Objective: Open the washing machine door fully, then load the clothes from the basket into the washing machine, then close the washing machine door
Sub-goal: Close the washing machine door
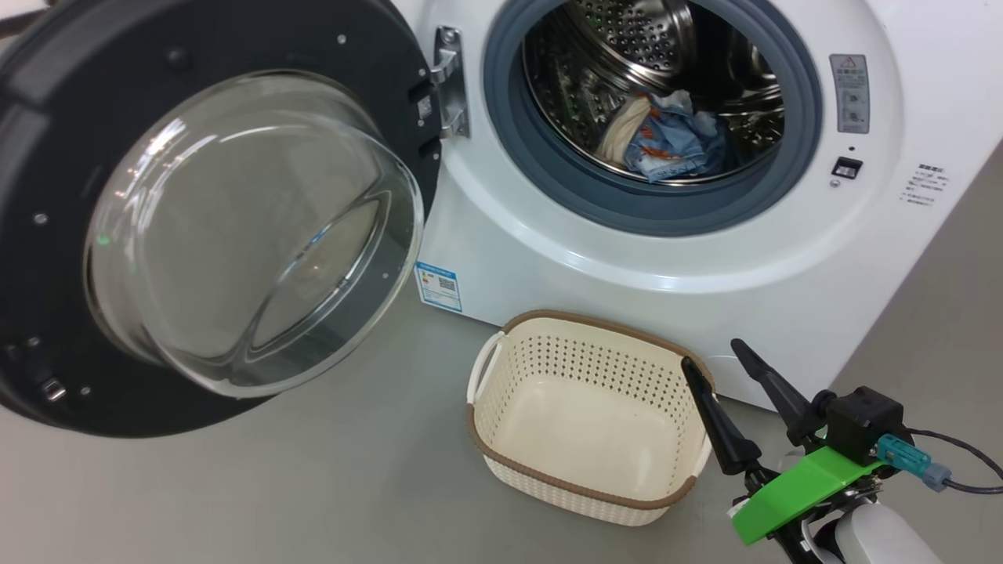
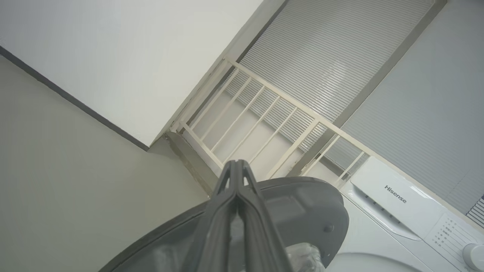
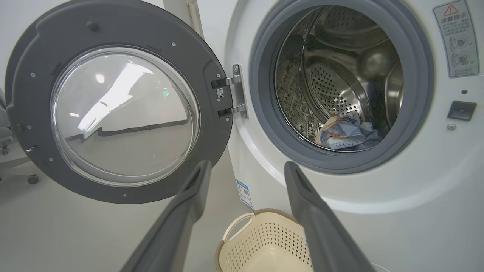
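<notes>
The washing machine (image 1: 705, 258) stands at the far side. Its door (image 1: 251, 227) is swung wide to the left on the hinge (image 1: 448, 82), with the glass bowl facing out. The basket (image 1: 595, 360) sits on the floor just in front of the machine, and nothing is in it. The clothes (image 1: 666, 145) lie in a small heap at the bottom of the drum (image 1: 627, 47), clear of the grey seal.

Loading therefore looks finished, and closing the door is the step in hand. The right jaws are spread wide and hold nothing. They are at the near right, with one finger over the basket's right rim. In the left wrist view the left jaws are pressed together with nothing between them, pointing past the door's top edge. I cannot tell whether they touch it.

The next move likely calls for a push on the door's far-left side, swinging it right until it meets the latch slot (image 1: 846, 167). The right arm should stay out of the opening.

The floor (image 1: 313, 486) is smooth, bare grey. Behind the machine are a white wall (image 2: 113, 56), grey slatted blinds (image 2: 332, 56) and a cream railing (image 2: 264, 113).
</notes>
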You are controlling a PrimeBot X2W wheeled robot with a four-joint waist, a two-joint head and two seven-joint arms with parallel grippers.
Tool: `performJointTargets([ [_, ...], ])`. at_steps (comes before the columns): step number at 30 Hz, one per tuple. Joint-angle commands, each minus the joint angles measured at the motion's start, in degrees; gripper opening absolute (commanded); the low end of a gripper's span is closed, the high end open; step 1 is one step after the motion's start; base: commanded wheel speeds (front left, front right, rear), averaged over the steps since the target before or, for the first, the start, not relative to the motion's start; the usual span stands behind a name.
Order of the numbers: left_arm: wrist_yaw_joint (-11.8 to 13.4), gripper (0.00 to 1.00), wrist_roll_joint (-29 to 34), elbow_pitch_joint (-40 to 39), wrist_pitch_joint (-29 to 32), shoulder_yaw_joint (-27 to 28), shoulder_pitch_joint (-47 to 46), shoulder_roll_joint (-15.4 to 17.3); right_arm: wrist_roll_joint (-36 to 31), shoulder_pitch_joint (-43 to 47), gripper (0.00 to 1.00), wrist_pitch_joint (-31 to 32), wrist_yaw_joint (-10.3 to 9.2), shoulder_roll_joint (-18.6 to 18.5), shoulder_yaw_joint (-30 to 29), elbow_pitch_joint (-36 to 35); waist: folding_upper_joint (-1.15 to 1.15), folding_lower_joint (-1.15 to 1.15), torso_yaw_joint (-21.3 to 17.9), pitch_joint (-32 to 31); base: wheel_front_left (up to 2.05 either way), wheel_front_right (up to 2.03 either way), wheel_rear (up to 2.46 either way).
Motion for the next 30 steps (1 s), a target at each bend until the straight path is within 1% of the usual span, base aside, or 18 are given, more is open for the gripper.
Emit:
performJointTargets([
  [1,-0.4,0.0,-0.6,-0.7,0.5,2.1,-2.6,3.3,0.0,-1.4,1.0,-0.3,0.09,-0.6,1.2,-1.2,0.0,0.0,-0.8,0.6,0.0,0.0,0.0],
  [6,-0.8,0.0,-7.4,10.7,4.3,5.7,-7.8,6.9,0.0,-2.1,1.0,-0.3,0.09,-1.1,1.5,-1.2,0.0,0.0,-2.6,1.3,0.0,0.0,0.0],
  [8,-1.0,0.0,-8.7,15.0,5.7,6.5,-9.1,8.9,0.1,-2.4,1.0,-0.3,0.09,-1.3,1.7,-1.1,0.0,0.0,-3.5,1.7,0.0,0.0,0.0],
  [9,-1.1,0.0,-9.9,17.0,6.5,7.0,-9.9,9.4,0.0,-2.5,1.0,-0.3,0.09,-1.4,1.7,-1.1,0.0,0.0,-3.9,1.8,0.0,0.0,0.0],
  [10,-1.3,0.0,-11.8,20.7,7.9,8.0,-11.1,10.7,0.0,-2.6,1.0,-0.3,0.09,-1.5,1.6,-1.2,0.0,0.0,-4.6,2.2,0.0,0.0,0.0],
  [14,-1.7,0.0,-15.2,27.3,9.6,9.8,-13.1,12.6,0.0,-2.9,1.0,-0.3,0.09,-1.9,1.7,-1.2,0.0,0.0,-5.7,3.0,0.0,0.0,0.0],
  [18,-2.0,0.0,-18.0,32.3,10.0,11.6,-14.5,14.0,-0.2,-3.3,1.0,-0.3,0.09,-2.2,1.9,-1.4,0.0,0.0,-6.8,3.7,0.0,0.0,0.0],
  [23,-2.1,0.0,-19.8,37.4,10.3,12.7,-15.5,15.9,-0.2,-4.0,1.0,-0.3,0.09,-2.9,2.0,-1.4,0.0,0.0,-8.0,4.7,0.0,0.0,0.0],
  [30,-2.1,0.0,-22.4,40.7,10.4,13.8,-16.3,17.7,-0.2,-4.4,1.0,-0.3,0.09,-3.6,2.0,-1.5,0.0,0.0,-9.0,5.7,0.0,0.0,0.0],
])
